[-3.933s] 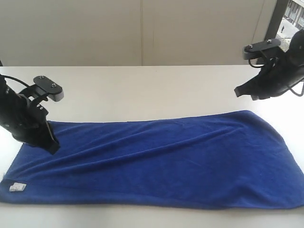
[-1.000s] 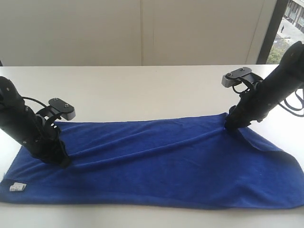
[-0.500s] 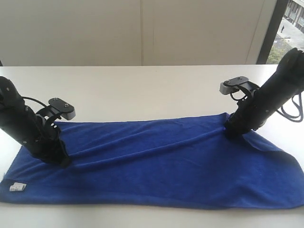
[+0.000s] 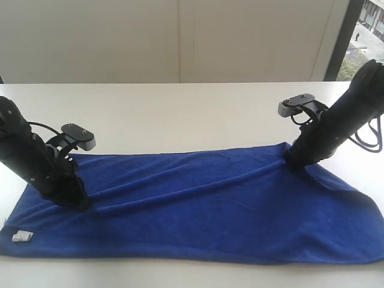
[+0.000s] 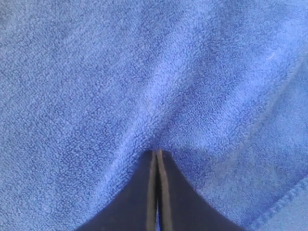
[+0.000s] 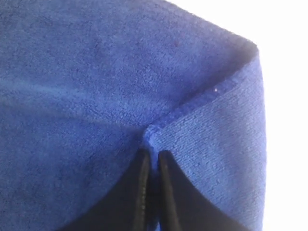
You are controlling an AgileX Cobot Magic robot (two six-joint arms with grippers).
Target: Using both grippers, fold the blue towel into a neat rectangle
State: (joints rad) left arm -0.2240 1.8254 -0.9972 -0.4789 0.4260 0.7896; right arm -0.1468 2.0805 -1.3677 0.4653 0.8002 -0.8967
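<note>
The blue towel (image 4: 204,210) lies spread over the table's (image 4: 180,114) six o'clock side. The left gripper (image 4: 79,203) clenches a pinch at its nine o'clock end. The right gripper (image 4: 294,161) nips the two o'clock hem. Soft, light and limp, it probably sags, so grip hems and corners.

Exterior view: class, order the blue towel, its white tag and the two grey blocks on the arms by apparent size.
1. blue towel
2. left grey block and right grey block: alike, not ranked
3. white tag

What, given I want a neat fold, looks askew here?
The towel has its far right corner turned over at the right gripper, and diagonal creases run across it toward the left gripper.
</note>
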